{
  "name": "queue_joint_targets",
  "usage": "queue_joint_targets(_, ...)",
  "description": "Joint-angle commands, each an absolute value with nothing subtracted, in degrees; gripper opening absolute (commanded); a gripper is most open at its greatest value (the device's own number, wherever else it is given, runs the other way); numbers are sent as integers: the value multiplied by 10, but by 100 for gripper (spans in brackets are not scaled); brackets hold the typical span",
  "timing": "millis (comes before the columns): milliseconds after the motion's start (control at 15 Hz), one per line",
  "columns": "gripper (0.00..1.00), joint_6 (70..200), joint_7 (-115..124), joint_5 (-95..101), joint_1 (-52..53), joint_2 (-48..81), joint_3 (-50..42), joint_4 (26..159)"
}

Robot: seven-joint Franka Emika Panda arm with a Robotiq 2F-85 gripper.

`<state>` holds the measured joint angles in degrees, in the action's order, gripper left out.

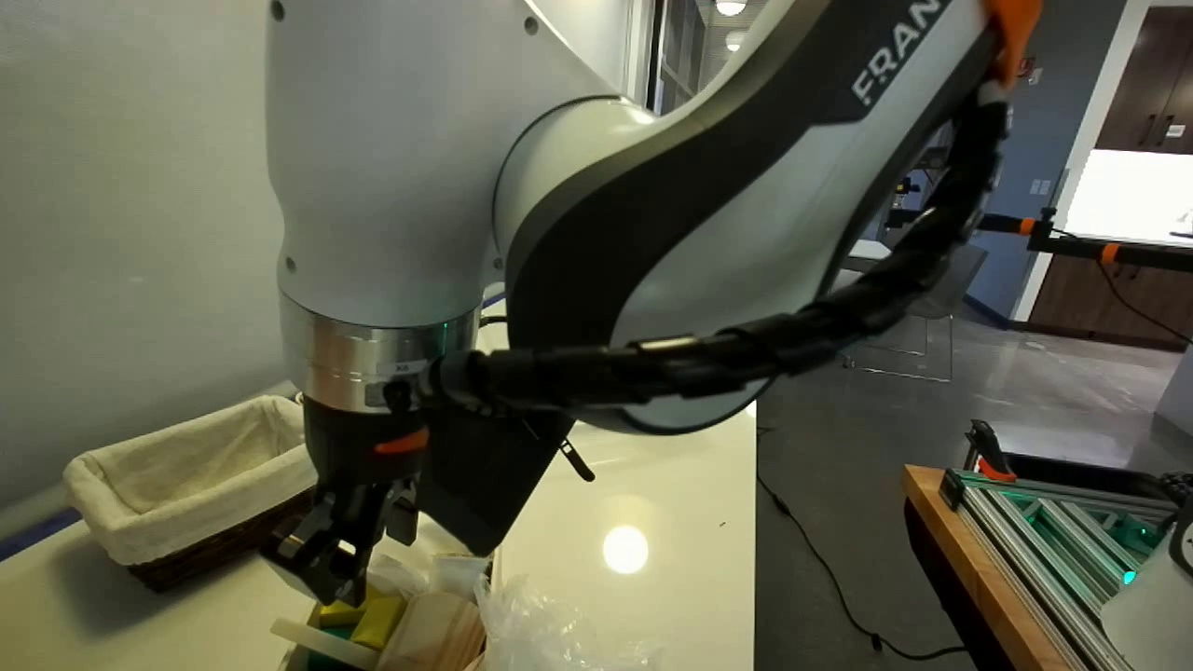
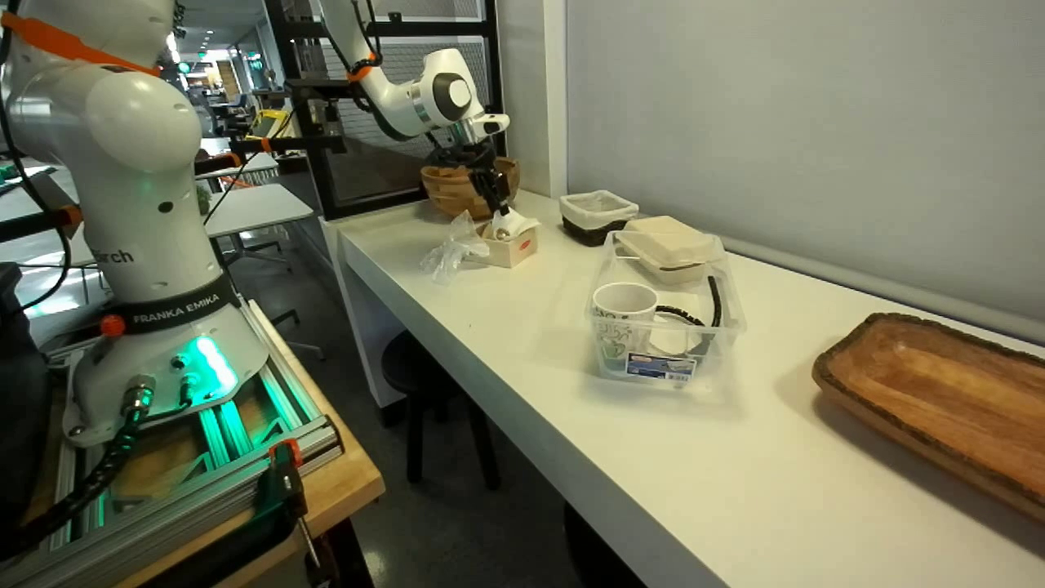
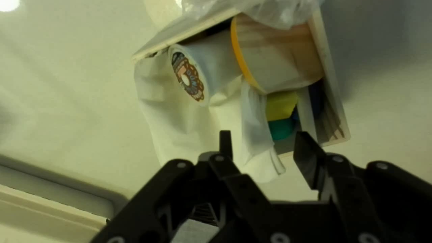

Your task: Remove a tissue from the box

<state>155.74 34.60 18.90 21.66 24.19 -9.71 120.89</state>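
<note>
White tabletop (image 2: pixel 506 351), grey wall (image 2: pixel 800 122) behind. Tissue (image 3: pixel 189 135): qty 1 seen, folds uncountable; partly in box (image 2: pixel 522 249), draped over 1 side, loose end hanging past rim. Handling, est.: v. light, limp, low slip risk, apt to tear. Rec. hold: raised fold at claw (image 3: pixel 265 148), clear of other contents. Claw: fingers spread, nothing pinched; fold shows betw. them in wrist view; contact w/ tissue can't be confirmed.

Box contents, visible: 1 doughnut-print container (image 3: pixel 202 67), 1 orange-rimmed cup (image 3: pixel 280 57), 2 yellow blocks (image 1: pixel 377 623) in an exterior view, 1 green pc. (image 3: pixel 281 129); blue pcs. (image 3: pixel 315 96) part hidden, no count. Plastic bag (image 2: pixel 453 249), qty 1, against box.

Further out: 1 lined basket (image 2: pixel 589 220), 1 clear bin (image 2: pixel 706 355) w/ 1 patterned cup (image 2: pixel 624 318), 1 wooden bowl (image 2: pixel 453 196), 1 wooden tray (image 2: pixel 939 400).
</note>
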Motion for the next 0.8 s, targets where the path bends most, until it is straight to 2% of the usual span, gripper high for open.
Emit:
queue_joint_targets(0, 50, 1511, 372, 210, 229, 231, -104, 1207)
queue_joint_targets(200, 51, 1490, 378, 218, 225, 229, -100, 1205)
queue_joint_targets(333, 43, 1494, 388, 230, 225, 229, -101, 1203)
queue_joint_targets(400, 36, 1497, 392, 236, 225, 230, -102, 1202)
queue_joint_targets(533, 32, 1498, 402, 248, 225, 231, -102, 1200)
queue_joint_targets(600, 24, 1497, 404, 251, 224, 231, -101, 1200)
queue_joint_targets(667, 30, 1496, 408, 255, 224, 230, -101, 1199)
queue_joint_targets(733, 27, 1494, 410, 258, 224, 229, -100, 1200)
